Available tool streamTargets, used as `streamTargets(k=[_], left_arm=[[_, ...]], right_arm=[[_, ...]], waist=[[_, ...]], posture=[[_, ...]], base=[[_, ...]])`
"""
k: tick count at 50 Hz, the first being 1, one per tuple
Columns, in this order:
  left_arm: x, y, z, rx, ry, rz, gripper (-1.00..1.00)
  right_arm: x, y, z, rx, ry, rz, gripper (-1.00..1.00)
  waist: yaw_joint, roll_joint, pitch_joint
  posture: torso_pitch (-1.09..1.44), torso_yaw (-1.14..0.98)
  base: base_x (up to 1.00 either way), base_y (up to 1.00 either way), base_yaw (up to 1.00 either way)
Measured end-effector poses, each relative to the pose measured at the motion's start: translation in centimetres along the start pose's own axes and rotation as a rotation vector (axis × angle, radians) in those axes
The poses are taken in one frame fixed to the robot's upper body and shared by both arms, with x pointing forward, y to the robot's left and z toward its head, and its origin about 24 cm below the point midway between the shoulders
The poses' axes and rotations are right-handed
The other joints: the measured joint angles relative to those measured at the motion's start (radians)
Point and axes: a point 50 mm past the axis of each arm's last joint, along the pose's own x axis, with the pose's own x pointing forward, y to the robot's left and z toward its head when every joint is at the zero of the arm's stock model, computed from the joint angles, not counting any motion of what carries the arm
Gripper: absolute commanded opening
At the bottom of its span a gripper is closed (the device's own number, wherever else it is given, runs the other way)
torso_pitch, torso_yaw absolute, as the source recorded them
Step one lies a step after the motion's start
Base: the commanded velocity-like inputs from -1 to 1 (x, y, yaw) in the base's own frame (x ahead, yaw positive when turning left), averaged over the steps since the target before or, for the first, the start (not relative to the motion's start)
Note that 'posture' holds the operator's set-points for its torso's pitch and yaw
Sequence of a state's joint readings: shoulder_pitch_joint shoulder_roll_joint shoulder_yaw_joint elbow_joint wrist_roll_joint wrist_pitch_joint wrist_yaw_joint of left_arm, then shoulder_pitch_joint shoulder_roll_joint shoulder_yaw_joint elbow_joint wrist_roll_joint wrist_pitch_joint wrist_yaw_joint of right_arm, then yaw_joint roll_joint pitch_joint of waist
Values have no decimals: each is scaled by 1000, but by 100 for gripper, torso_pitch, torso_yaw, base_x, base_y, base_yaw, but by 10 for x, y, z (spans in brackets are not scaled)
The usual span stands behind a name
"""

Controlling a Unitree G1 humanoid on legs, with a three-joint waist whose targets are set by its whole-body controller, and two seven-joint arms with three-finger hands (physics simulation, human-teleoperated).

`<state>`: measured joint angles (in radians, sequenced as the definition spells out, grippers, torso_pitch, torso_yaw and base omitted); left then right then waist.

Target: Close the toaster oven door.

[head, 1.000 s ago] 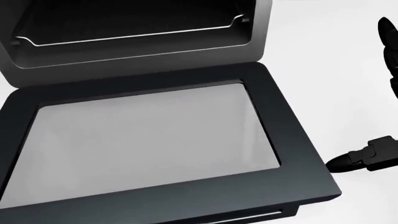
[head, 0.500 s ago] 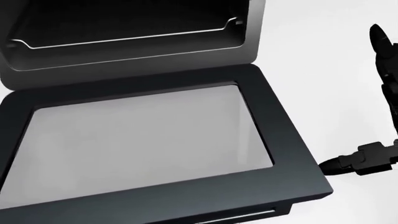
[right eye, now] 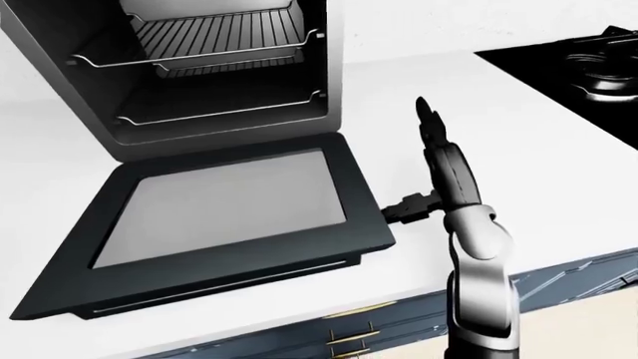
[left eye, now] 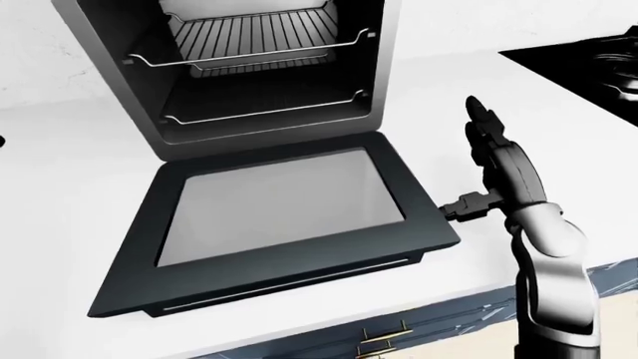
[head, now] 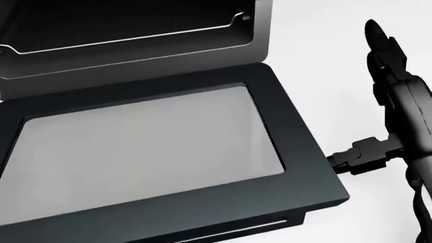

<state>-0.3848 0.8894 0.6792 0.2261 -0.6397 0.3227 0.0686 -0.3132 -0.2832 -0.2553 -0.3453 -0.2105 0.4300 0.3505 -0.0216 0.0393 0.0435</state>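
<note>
Since a second ago the right hand [head: 390, 109] has come further into the head view from the right, and its thumb tip now sits just beside the right edge of the toaster oven door [left eye: 279, 224], as it did before; the whole picture has also slid slightly leftward, so the camera has moved. The fingers [left eye: 485, 129] are spread open and hold nothing: two point up toward the top of the left-eye view, while the thumb [head: 354, 156] sticks out sideways to the left toward the door's rim. Whether the thumb tip actually touches the rim cannot be told.

The door lies fully open and flat on the white counter [left eye: 69, 164], to the left of the fingers, its glass pane facing up and its handle edge at the bottom of the view. Above and left of the fingers stands the toaster oven [right eye: 200, 75] with two wire racks showing inside. A black stove [right eye: 568, 60] lies well apart, up and right of the fingers. The left hand is not seen.
</note>
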Motion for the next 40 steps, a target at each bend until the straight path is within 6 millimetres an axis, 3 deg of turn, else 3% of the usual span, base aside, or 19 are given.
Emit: streamTargets(k=[16,24,40], left_arm=[[0,2,0,0,-3,5,100],[1,4,4,-2,-14,14,100],[2,7,3,-2,-11,25,100]], right_arm=[[17,6,37,102,-70,-17,100],[24,36,37,272,-5,59,100],[39,46,37,405,111,1,100]], waist=[[-9,7,-1],[1,7,-1],[4,9,2]], posture=[[0,0],[0,0],[0,0]], base=[[0,0,0],[0,0,0],[0,0,0]])
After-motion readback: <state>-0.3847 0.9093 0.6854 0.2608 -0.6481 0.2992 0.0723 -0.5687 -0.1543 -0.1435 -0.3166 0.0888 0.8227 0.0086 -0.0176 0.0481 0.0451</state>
